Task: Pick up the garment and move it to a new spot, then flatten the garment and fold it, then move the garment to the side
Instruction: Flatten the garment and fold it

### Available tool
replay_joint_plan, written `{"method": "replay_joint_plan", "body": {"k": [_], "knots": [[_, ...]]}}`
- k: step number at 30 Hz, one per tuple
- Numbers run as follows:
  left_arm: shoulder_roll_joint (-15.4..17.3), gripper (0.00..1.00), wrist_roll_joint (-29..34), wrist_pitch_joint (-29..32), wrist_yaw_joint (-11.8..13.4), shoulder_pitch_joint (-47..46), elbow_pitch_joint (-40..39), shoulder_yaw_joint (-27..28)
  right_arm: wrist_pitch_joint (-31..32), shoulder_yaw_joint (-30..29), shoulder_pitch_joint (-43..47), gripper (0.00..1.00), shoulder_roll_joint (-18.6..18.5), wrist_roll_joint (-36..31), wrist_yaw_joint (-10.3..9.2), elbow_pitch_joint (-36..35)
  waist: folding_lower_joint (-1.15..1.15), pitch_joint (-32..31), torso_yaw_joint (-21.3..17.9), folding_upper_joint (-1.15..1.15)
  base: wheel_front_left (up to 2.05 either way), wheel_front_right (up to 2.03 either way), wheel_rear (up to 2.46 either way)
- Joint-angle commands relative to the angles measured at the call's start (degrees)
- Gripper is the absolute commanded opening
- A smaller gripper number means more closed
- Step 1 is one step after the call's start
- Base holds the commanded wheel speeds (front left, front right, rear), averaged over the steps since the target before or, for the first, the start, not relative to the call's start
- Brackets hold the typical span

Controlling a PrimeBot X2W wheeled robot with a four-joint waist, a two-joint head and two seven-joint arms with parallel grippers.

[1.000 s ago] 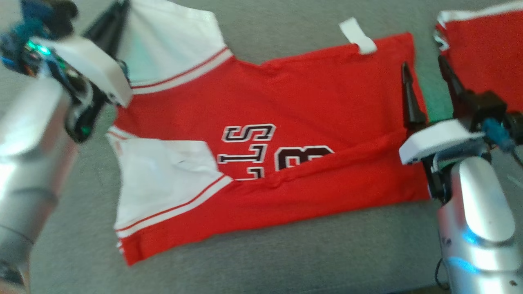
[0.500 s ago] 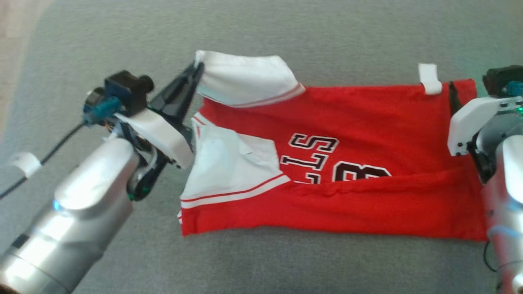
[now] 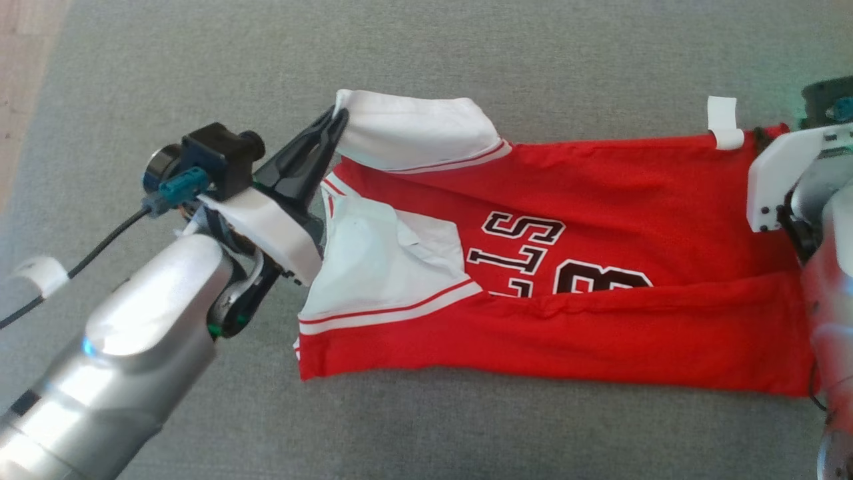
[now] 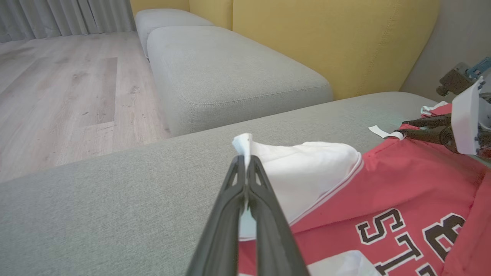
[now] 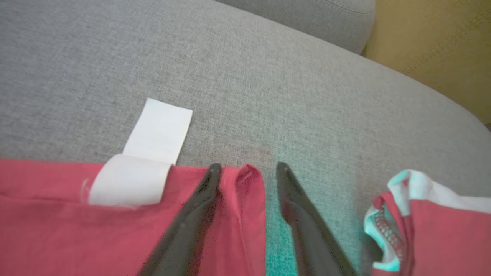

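A red jersey (image 3: 600, 187) with white sleeves and black lettering lies spread on a grey cushion (image 3: 466, 60). My left gripper (image 3: 338, 119) is shut on the far white sleeve (image 3: 413, 130), pinching its corner just off the cushion; the left wrist view has the closed fingertips (image 4: 245, 163) clamping that sleeve (image 4: 307, 165). My right gripper (image 5: 248, 168) is open at the jersey's far right hem corner, and a red fold (image 5: 245, 199) lies between its fingers. In the head view its white mount (image 3: 776, 170) hides most of the fingers. A white tag (image 3: 723, 123) sticks out beside it.
A second red and white garment (image 5: 418, 230) lies just right of my right gripper. Beyond the cushion stand a grey ottoman (image 4: 230, 69), a yellow sofa back (image 4: 326, 38) and wooden floor (image 4: 57, 88). A cable (image 3: 86, 257) trails from my left wrist.
The head camera has panned left, shifting the whole picture. My left gripper keeps hold of the sleeve corner. My right gripper has moved up the hem to its far corner near the tag.
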Motion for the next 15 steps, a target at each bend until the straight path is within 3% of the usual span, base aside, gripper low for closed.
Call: {"method": "replay_joint_plan", "body": {"k": [1,8,15], "knots": [[2.87,0.00,0.22,0.11,0.59,-1.62,-1.25,2.60,-0.73,1.64,-0.88,0.00,0.04,-0.34,-0.11,0.57,-0.01,0.16,-0.53,0.00,0.00,0.00,0.00],[4.14,0.00,0.82,0.24,1.92,-3.92,1.33,3.86,-5.68,1.98,-4.86,0.00,0.53,0.75,-0.11,2.14,-0.01,-0.10,-2.22,0.00,0.00,0.00,0.00],[3.62,0.00,0.79,1.84,1.25,-12.54,10.57,5.95,-10.66,2.18,-11.69,0.00,2.28,6.29,-0.11,2.49,-0.01,0.93,-4.73,0.00,0.00,0.00,0.00]]}}
